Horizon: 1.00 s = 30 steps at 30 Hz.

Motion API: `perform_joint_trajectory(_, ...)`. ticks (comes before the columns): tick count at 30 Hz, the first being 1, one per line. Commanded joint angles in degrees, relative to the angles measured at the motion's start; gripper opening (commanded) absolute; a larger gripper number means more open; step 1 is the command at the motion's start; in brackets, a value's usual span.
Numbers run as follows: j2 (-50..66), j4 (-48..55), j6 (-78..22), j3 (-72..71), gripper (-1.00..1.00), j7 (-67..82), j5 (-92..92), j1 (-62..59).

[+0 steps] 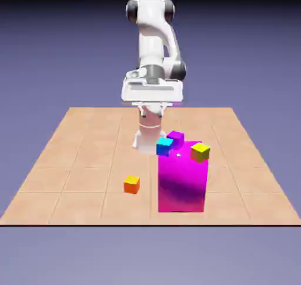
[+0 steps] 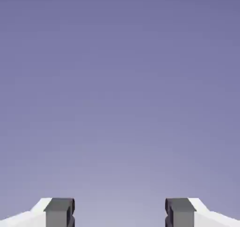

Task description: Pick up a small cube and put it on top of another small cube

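Sitting alone on the bench, the small orange cube lies lower centre-left of the exterior view, just left of the tall magenta block. Yellow cube and cyan cube rest near that block's top. Hand is open, empty, sees only backdrop; cube lies well below it, toward the frame's bottom.

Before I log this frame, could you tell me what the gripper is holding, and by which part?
Nothing is held. The gripper is open, only backdrop between its fingers; the small orange cube sits untouched on the table.
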<state>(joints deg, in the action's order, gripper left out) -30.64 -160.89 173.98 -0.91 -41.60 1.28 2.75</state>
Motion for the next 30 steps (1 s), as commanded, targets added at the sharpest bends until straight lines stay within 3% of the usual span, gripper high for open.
perform_joint_trajectory(1, 2.08, 1.47, -2.02, -0.41, 0.00, 0.59, 0.54, 0.36)
perform_joint_trajectory(30, 53.54, 52.21, -74.13, -0.80, 0.00, 9.70, 1.82, -10.48)
